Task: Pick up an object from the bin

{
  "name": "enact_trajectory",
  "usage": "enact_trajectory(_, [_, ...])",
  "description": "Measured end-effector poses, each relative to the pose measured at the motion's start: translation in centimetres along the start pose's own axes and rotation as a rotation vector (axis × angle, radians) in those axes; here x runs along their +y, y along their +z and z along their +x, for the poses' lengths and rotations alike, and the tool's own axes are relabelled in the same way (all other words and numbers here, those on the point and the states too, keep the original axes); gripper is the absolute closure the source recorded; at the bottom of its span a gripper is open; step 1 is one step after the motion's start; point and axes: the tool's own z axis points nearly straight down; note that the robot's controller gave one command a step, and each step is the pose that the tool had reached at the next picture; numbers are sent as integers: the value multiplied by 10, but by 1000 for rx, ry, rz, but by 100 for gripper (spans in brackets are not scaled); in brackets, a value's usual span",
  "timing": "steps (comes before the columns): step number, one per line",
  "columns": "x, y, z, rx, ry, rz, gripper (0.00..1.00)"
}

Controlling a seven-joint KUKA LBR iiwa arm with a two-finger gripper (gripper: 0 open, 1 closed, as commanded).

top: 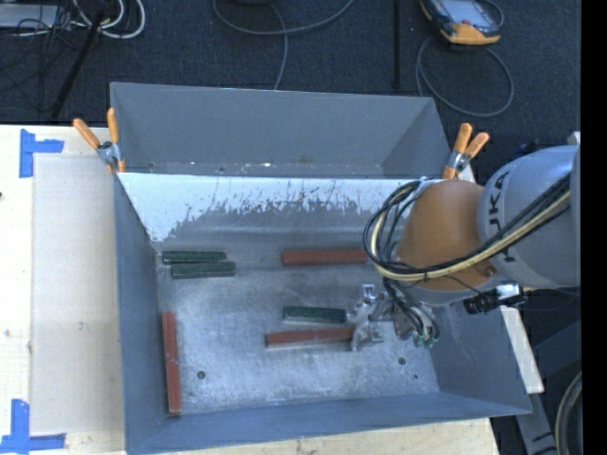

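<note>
- Near the middle of the bin floor lie a red-brown stick (305,338) and a dark green stick (313,313). They are side by side and very close.
- My gripper (365,322) is right at the ends of these two, on the arm's side. I cannot tell how wide it is open, or if it has hold of anything, as that part looks too dark and tangled.
- I think I could catch both sticks at once, because they lie so close. Then one might slip out.
- Lifting a stick by its end could make it tip and drop.
- Another red-brown stick (322,256) lies near, toward the back.
- Two green sticks (204,270) and a last red-brown stick (172,363) lie well apart, at the left of the grey bin (285,131).
</note>
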Motion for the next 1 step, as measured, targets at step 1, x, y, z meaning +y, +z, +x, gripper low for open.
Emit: enact_trajectory(1, [-3, -124, -44, 8, 27, -1, 100])
